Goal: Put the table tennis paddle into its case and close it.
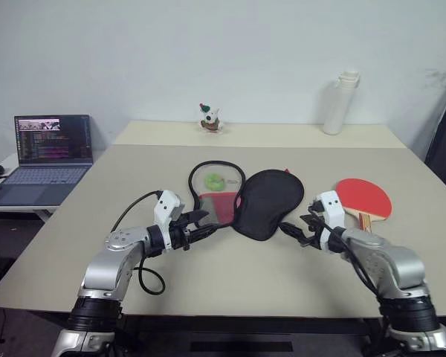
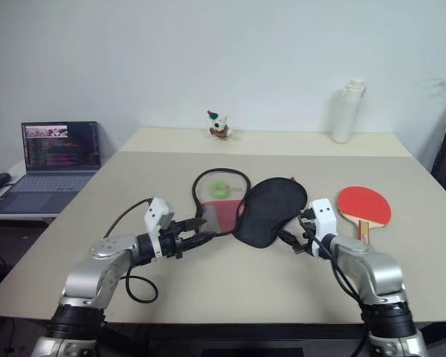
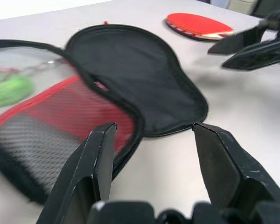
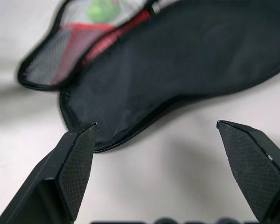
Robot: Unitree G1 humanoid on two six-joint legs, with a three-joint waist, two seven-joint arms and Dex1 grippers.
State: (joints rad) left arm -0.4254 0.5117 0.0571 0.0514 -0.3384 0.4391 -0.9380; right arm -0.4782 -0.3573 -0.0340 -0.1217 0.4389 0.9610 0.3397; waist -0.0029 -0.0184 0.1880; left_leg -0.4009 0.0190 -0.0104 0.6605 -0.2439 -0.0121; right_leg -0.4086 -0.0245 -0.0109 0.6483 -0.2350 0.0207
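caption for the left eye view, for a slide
Both open grippers, left and right, flank the unzipped case; paddle lies beside.

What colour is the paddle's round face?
Red; the table tennis paddle shows best in the left eye view.

Both arms carry rounded silver-grey metallic shells over the forearm and elbow, running down into black ribbed cylindrical segments, with a white box-shaped module mounted at each wrist and black mechanism beyond it. A black cable (image 1: 137,249) loops loosely from the left wrist module down past the silver forearm, and thinner black wiring runs along the right forearm. The left gripper (image 1: 201,223) and the right gripper (image 1: 291,232) each end in two black, flat-faced tapering fingers (image 4: 72,172), whose inner pads show a fine cross-hatched texture.
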